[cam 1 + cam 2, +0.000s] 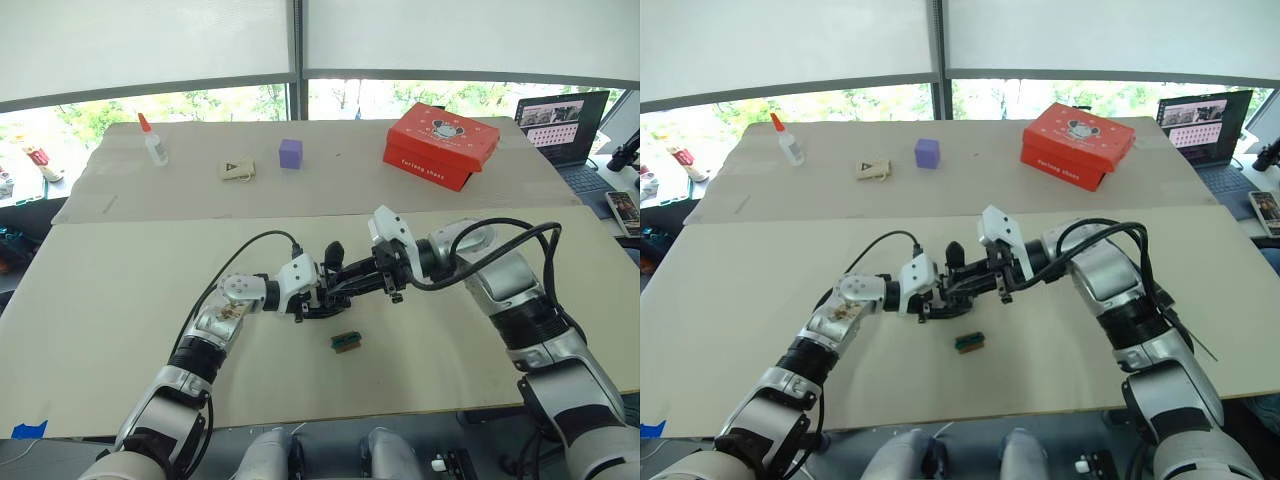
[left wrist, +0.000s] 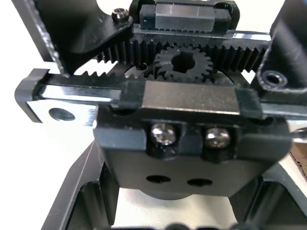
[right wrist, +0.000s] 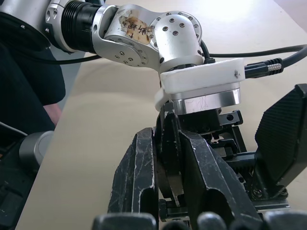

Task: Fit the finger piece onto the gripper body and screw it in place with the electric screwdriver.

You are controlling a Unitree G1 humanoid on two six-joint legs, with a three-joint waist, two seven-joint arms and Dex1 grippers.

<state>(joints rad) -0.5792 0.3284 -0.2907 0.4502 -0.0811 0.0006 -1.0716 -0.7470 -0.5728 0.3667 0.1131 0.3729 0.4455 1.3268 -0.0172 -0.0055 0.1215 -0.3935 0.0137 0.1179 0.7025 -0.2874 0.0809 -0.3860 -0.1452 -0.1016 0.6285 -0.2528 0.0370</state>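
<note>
Our left gripper (image 1: 318, 300) clamps the small black geared gripper body (image 2: 192, 120) above the beige table (image 1: 120, 300). Our right gripper (image 3: 168, 167) pinches a thin black part against it; the green-and-brown block (image 1: 346, 341) lies just below.

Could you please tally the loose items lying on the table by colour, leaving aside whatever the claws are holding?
Red: 1, the shoebox
Purple: 1, the cube
Clear with a red cap: 1, the glue bottle
Beige: 1, the small tag
Green and brown: 1, the small block
Total: 5
</note>
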